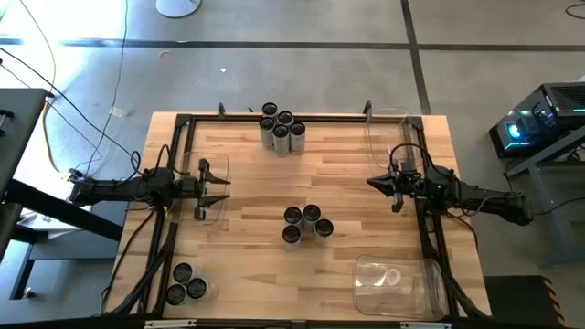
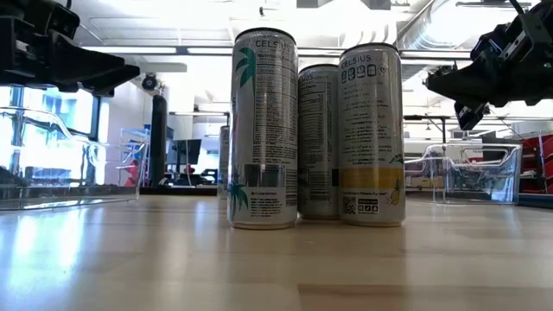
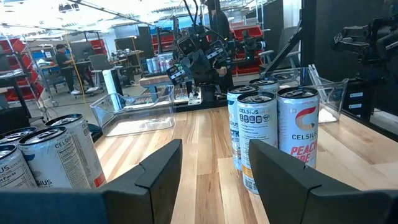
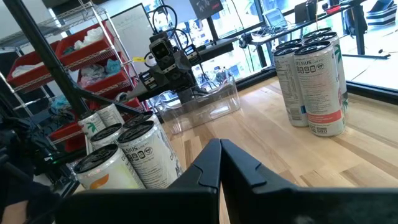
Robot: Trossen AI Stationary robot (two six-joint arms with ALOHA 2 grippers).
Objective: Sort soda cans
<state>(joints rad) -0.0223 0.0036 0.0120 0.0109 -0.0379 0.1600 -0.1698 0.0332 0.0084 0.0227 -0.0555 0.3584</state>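
**Q:** At the middle of the overhead frame, what stands on the table?

**A:** Four soda cans stand upright in a tight cluster, slightly below centre. A second cluster of five cans stands at the top centre, against the far frame rail. A third cluster of three cans sits at the lower left corner, on the bare table.

**Q:** Where are the clear bins?

**A:** One clear bin lies at the lower right of the overhead frame. Another clear bin stands at the upper right, beside the right arm. A third, the left bin, lies under the left arm's fingers at the left edge of the table.

**Q:** How do the two grippers stand?

**A:** At the left edge, mid-height, the left gripper points toward the table centre with its fingers parted about halfway; nothing lies between them. At the right edge, mid-height, the right gripper points back toward the centre with its fingers pressed together and nothing in them. Both are well apart from the central cans.
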